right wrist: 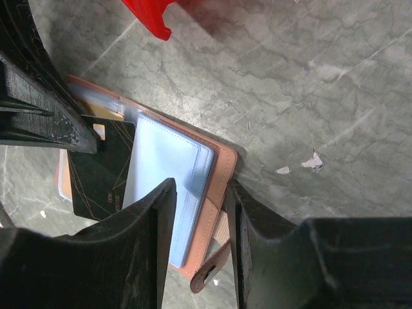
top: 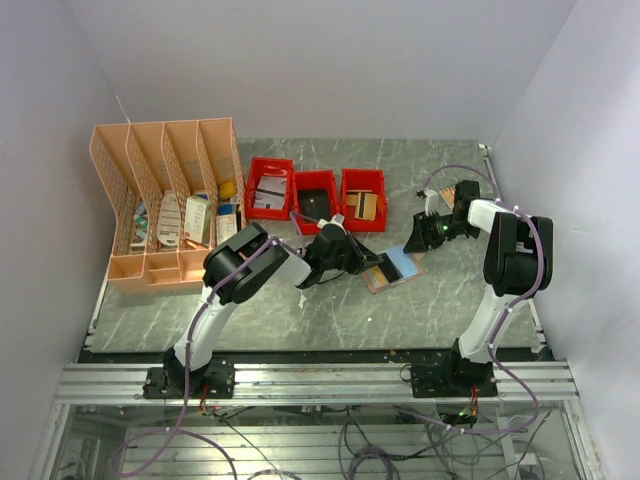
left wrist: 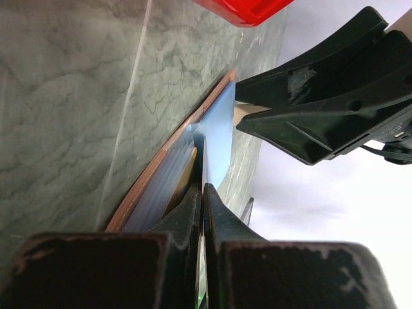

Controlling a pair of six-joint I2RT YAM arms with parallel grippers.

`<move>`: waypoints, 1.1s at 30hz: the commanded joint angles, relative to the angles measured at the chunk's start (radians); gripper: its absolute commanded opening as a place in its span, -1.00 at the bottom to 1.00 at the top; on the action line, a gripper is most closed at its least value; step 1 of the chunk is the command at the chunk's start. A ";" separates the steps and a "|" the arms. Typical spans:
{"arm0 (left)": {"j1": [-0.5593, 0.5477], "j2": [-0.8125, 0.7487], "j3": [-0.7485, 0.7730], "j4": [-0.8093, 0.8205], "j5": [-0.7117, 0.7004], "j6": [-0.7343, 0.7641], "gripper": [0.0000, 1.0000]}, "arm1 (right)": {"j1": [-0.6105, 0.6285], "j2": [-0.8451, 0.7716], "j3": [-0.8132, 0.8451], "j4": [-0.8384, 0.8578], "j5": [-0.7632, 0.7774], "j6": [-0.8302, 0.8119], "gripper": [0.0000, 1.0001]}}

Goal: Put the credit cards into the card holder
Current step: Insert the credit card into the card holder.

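The card holder (top: 404,266) lies open on the table, tan-brown outside (right wrist: 222,168) with a light blue lining (right wrist: 161,167). A dark credit card (right wrist: 103,174) with thin gold lines lies across its left panel. My left gripper (left wrist: 204,190) is shut on that card's edge and sits at the holder's left side (top: 377,262). My right gripper (right wrist: 198,190) stands part open astride the holder's right rim (top: 416,242). One finger rests on the blue panel and the other is just outside the rim. The snap tab (right wrist: 209,273) hangs between its fingers.
Three red bins (top: 316,195) stand behind the holder, one with flat tan items (top: 365,205). A peach desk organizer (top: 165,195) fills the back left. A red bin's corner (right wrist: 151,16) is close above the holder. Walls close in on both sides.
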 commanded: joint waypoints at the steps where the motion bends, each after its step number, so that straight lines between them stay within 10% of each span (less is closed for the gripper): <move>1: -0.010 -0.014 0.036 -0.186 0.030 0.034 -0.87 | 0.016 0.026 -0.019 -0.005 0.010 -0.003 -0.26; 20: 0.005 0.020 0.088 -0.176 0.018 0.064 -0.86 | 0.048 0.025 -0.013 -0.022 -0.014 -0.016 -0.28; 29: 0.006 0.028 0.046 -0.133 0.007 0.045 -0.71 | 0.048 -0.166 -0.026 0.029 0.124 -0.062 0.09; 33: 0.006 0.027 0.035 -0.123 0.006 0.047 -0.64 | 0.055 -0.280 -0.071 -0.040 -0.064 -0.253 -0.02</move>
